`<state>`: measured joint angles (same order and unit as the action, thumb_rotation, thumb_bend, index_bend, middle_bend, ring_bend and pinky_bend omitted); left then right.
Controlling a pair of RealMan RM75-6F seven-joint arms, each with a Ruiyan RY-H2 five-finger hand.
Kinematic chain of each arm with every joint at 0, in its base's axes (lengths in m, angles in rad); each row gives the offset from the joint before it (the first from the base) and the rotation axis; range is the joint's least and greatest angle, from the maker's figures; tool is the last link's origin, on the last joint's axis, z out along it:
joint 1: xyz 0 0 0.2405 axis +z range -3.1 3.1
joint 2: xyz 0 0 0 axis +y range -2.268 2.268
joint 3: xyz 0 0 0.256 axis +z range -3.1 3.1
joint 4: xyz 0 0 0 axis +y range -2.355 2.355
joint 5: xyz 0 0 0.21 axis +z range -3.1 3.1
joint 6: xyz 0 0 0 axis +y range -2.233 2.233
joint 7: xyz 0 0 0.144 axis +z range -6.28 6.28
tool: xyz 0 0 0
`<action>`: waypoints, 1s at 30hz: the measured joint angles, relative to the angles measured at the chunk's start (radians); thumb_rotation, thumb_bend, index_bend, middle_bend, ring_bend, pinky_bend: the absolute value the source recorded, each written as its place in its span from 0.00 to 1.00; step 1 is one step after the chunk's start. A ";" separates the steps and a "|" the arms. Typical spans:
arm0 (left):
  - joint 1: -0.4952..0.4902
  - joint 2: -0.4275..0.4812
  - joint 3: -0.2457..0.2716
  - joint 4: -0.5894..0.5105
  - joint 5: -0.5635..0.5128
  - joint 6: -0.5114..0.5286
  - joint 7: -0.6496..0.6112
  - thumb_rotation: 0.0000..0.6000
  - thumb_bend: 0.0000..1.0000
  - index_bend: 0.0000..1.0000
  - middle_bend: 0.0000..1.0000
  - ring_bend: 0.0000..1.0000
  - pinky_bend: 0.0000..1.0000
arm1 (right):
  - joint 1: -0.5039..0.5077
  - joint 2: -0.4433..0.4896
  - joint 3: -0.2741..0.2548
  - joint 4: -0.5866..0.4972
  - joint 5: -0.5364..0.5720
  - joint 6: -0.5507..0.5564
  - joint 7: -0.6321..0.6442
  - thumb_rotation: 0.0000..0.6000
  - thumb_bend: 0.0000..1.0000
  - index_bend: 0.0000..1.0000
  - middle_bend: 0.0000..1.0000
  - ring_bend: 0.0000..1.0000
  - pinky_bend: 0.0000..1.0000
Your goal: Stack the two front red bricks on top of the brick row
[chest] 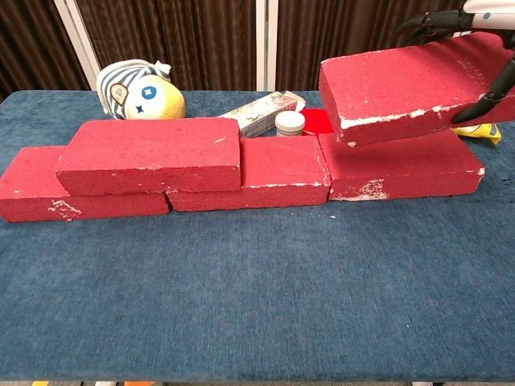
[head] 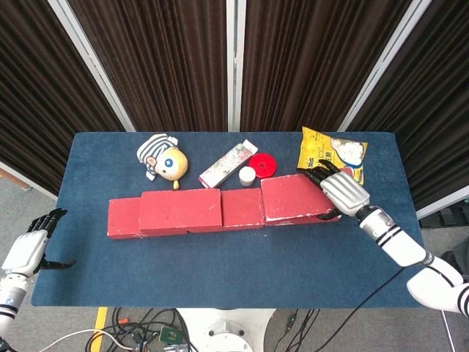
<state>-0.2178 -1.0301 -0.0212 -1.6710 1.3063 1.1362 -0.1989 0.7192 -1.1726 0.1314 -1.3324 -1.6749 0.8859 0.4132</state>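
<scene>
We see the right hand [head: 341, 192] gripping a red brick [chest: 410, 84] by its right end, dark fingers [chest: 430, 19] curled over the far edge and the thumb hooked on the near edge; the brick hangs tilted above the right end of the brick row [chest: 265, 173], its left end dipping low over the row's right-hand brick [chest: 402, 173], and we cannot tell whether that corner touches it; another red brick [chest: 149, 165] already lies flat on top of the row's left part; behind the row stand a striped-cap plush toy [head: 163, 159], a flowered box [head: 228, 164], a small white jar [head: 247, 176] and a red lid [head: 263, 166], and behind the row's right end a yellow snack bag [head: 334, 153] lies just beyond the right hand; the left hand [head: 31, 248] hangs off the blue desk [head: 220, 264], well to the left of the row, fingers spread and holding nothing.
</scene>
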 measured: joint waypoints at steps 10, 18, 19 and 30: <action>-0.004 0.004 -0.008 0.003 -0.014 -0.012 -0.004 1.00 0.00 0.00 0.00 0.00 0.00 | 0.071 -0.118 -0.060 0.157 -0.033 0.000 0.242 1.00 0.09 0.00 0.25 0.21 0.04; -0.002 -0.011 -0.010 0.016 -0.012 0.005 0.024 1.00 0.00 0.00 0.00 0.00 0.00 | 0.131 -0.193 -0.108 0.259 -0.037 -0.026 0.342 1.00 0.09 0.00 0.25 0.21 0.04; 0.001 -0.015 -0.010 0.018 -0.010 0.016 0.031 1.00 0.00 0.00 0.00 0.00 0.00 | 0.136 -0.197 -0.110 0.261 -0.036 -0.026 0.349 1.00 0.09 0.00 0.25 0.21 0.04; 0.026 -0.035 -0.012 0.041 0.019 0.083 0.048 1.00 0.00 0.00 0.00 0.00 0.00 | 0.183 -0.213 -0.131 0.236 -0.008 -0.073 0.356 1.00 0.07 0.00 0.24 0.21 0.04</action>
<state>-0.1923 -1.0651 -0.0334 -1.6297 1.3256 1.2189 -0.1506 0.9020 -1.3856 0.0005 -1.0967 -1.6834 0.8124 0.7692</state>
